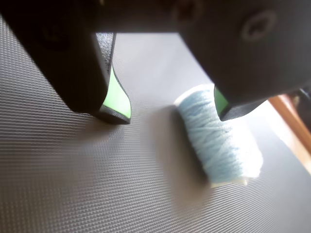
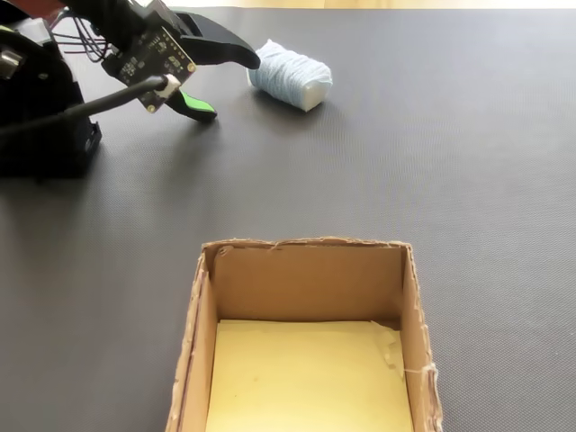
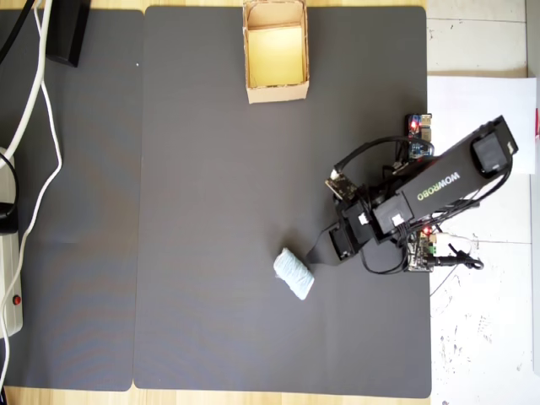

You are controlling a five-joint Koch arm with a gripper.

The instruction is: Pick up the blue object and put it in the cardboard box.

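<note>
The blue object (image 1: 218, 141) is a pale blue yarn-like lump lying on the dark mat. My gripper (image 1: 172, 114) is open just behind it. The right finger (image 1: 228, 104) overlaps the lump's far end, and the left finger (image 1: 114, 104) stands well apart on the bare mat. In the fixed view the gripper (image 2: 229, 88) is left of the blue object (image 2: 288, 74), its upper tip nearly at the lump. From overhead the blue object (image 3: 294, 273) lies low in the middle beside the gripper (image 3: 319, 253). The cardboard box (image 2: 306, 245) stands empty, far off at the mat's top edge (image 3: 276, 91).
A dark textured mat (image 3: 211, 211) covers most of the table. The arm's base and circuit boards (image 3: 418, 245) sit at the mat's right edge, by white paper (image 3: 481, 101). White cables (image 3: 34, 126) run along the left side.
</note>
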